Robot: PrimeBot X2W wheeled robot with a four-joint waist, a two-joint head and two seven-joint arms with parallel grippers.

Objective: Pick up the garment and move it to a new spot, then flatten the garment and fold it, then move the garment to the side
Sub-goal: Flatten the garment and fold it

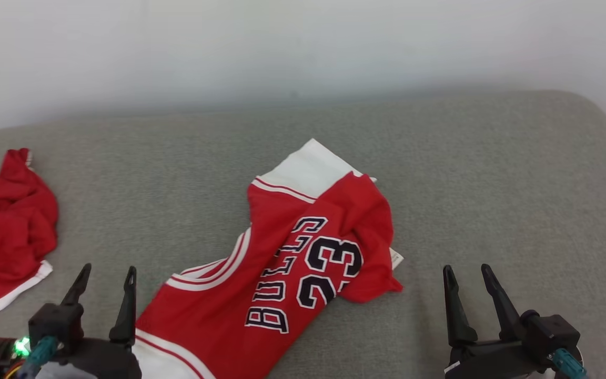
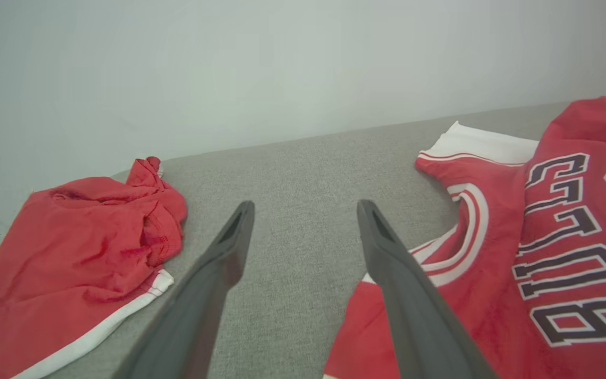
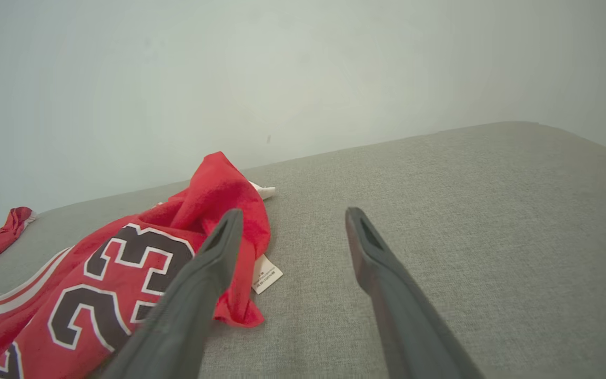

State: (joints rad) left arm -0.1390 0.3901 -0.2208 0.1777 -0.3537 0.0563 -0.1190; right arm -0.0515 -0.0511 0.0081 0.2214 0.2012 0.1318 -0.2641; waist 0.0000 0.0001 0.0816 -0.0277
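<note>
The garment (image 1: 287, 258) is a red jersey with white trim, black "BULLS" lettering and the number 23. It lies rumpled in the middle of the grey cushioned surface (image 1: 492, 184), with a white sleeve at the near edge. My left gripper (image 1: 107, 275) stands open just left of the jersey's near end, with nothing between its fingers. In the left wrist view the open left gripper (image 2: 305, 210) points over bare cushion, and the jersey (image 2: 545, 237) lies to its right. My right gripper (image 1: 465, 271) is open to the right of the jersey, clear of it. In the right wrist view the jersey (image 3: 124, 263) lies left of the open right gripper (image 3: 290, 216).
A second red garment with white trim (image 1: 3, 231) lies crumpled at the far left of the surface, and appears in the left wrist view as the red pile (image 2: 82, 247). A pale wall (image 1: 303, 47) runs behind. Bare cushion stretches to the right of the jersey.
</note>
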